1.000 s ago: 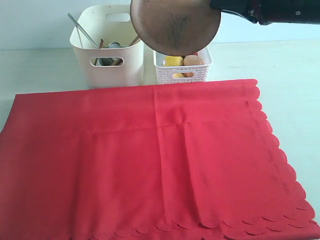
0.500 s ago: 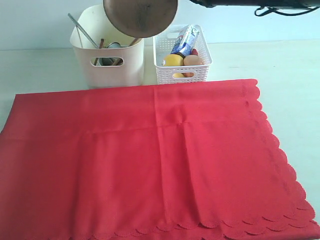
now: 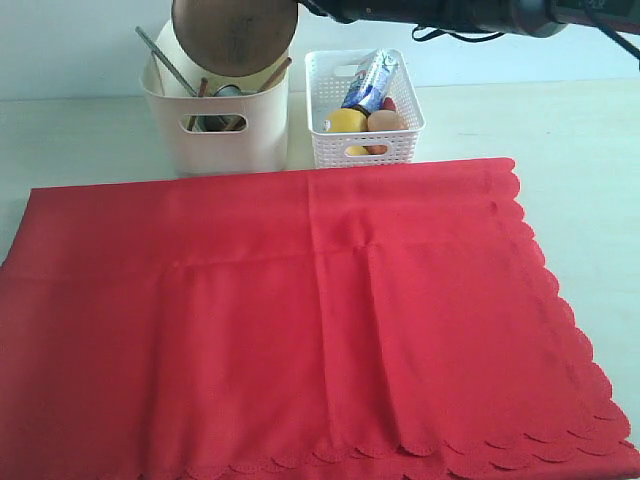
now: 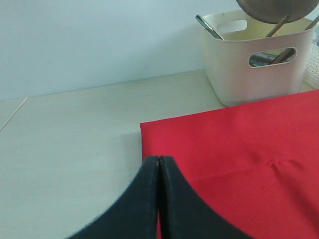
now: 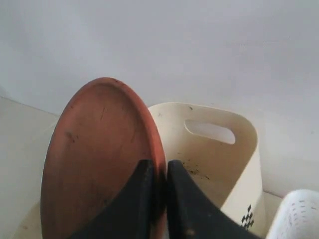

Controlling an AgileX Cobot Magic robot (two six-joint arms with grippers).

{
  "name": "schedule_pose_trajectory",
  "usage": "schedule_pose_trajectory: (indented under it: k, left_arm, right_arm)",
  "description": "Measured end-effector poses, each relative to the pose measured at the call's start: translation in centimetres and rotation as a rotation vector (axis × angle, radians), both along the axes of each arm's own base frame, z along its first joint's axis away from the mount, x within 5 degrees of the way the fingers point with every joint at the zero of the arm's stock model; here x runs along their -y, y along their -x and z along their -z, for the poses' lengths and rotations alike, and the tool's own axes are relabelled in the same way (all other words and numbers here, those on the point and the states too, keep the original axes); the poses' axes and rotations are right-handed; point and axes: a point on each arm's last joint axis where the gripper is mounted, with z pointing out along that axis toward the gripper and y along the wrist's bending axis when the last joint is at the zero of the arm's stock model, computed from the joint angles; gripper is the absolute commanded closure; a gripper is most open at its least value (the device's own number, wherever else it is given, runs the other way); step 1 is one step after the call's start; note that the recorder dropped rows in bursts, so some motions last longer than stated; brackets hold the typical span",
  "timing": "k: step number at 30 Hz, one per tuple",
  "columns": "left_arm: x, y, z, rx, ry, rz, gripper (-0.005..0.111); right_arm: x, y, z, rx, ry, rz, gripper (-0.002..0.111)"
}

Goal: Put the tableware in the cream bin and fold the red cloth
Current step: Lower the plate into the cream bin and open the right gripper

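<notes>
The round brown wooden plate [image 3: 234, 35] [image 5: 99, 154] hangs tilted over the cream bin [image 3: 222, 130] [image 5: 224, 164], pinched by its rim in my right gripper [image 5: 159, 167], which is shut on it. Inside the bin stand the silver table knife [image 3: 165, 60], chopsticks [image 3: 272, 75] and a steel cup [image 3: 215, 122]. The red cloth [image 3: 300, 320] [image 4: 239, 149] lies spread flat across the table in front of the bins. My left gripper [image 4: 159, 160] is shut with nothing in it, held up well short of the cloth's far left corner.
A white perforated basket [image 3: 395, 140] with a milk carton [image 3: 368, 80], lemon [image 3: 346, 121] and egg [image 3: 384, 121] stands to the right of the cream bin. Bare pale table [image 4: 75, 139] lies left of the cloth.
My right arm has carried the plate leftward, from above the white basket to above the cream bin. The basket's contents are now uncovered. The cloth has not moved.
</notes>
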Motion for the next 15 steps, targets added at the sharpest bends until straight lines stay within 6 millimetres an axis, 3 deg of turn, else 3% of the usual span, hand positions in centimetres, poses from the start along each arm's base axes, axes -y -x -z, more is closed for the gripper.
schedule_pose_trajectory:
  k: [9, 15]
  left_arm:
    - [0.0, 0.0, 0.0, 0.0, 0.0, 0.0, 0.107]
    - [0.0, 0.0, 0.0, 0.0, 0.0, 0.0, 0.107]
  right_arm:
    - [0.05, -0.58, 0.67, -0.013, 0.033, 0.101, 0.074]
    - [0.2, -0.72, 0.65, -0.012, 0.04, 0.122, 0.07]
